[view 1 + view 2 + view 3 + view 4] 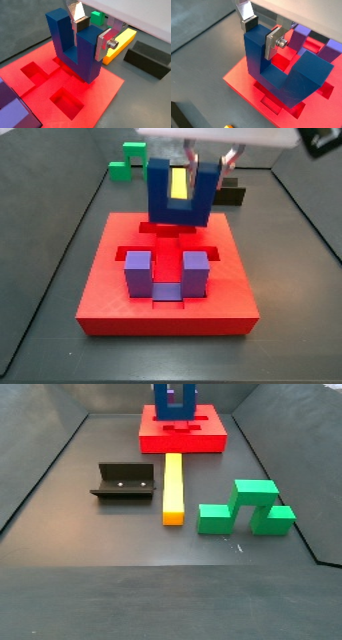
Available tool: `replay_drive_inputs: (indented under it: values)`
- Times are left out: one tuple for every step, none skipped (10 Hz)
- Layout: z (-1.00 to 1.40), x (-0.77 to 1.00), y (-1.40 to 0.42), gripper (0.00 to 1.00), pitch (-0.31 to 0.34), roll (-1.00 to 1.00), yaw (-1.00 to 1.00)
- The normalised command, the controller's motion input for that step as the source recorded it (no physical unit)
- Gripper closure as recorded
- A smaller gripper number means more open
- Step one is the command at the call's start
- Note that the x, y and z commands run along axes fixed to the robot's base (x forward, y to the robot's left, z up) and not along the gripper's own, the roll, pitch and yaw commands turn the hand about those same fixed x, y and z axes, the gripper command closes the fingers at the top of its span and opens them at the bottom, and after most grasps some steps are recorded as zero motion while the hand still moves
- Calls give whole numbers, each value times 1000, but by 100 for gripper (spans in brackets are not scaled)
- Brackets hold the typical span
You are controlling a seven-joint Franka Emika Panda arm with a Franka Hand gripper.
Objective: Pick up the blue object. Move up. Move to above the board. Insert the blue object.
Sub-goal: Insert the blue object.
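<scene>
The blue object (73,50) is a navy U-shaped block held upright over the board (100,100), a red slab with shaped recesses. My gripper (91,36) is shut on one of its prongs, with a silver finger on each side, which also shows in the other wrist view (260,34). The block's base (284,92) is still above a recess near the board's edge (241,75); it is not yet seated. In a side view the blue object (159,193) hangs over the back of the board (107,308) under the gripper (203,168).
A purple U-shaped block (167,273) sits in the board's front recess. Off the board lie a yellow bar (173,489), a green block (247,509) and the dark fixture (127,482). Dark walls close in the floor.
</scene>
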Motion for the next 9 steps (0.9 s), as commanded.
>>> replay_drive_inputs:
  values:
    - [-123, -14, 0, 100, -144, -214, 23]
    - [-43, 0, 31, 100, -139, -297, 26]
    - [-66, 0, 11, 100, -167, -291, 23]
    - [-163, 0, 0, 100, -231, -249, 0]
    - [-31, -54, 31, 100, -146, -90, 9]
    - [0, -137, 23, 100, -76, 0, 26]
    - [0, -123, 23, 100, -19, 10, 37]
    - [0, -169, 17, 100, -37, 1, 49]
    - [-26, -226, 0, 100, -86, 0, 46]
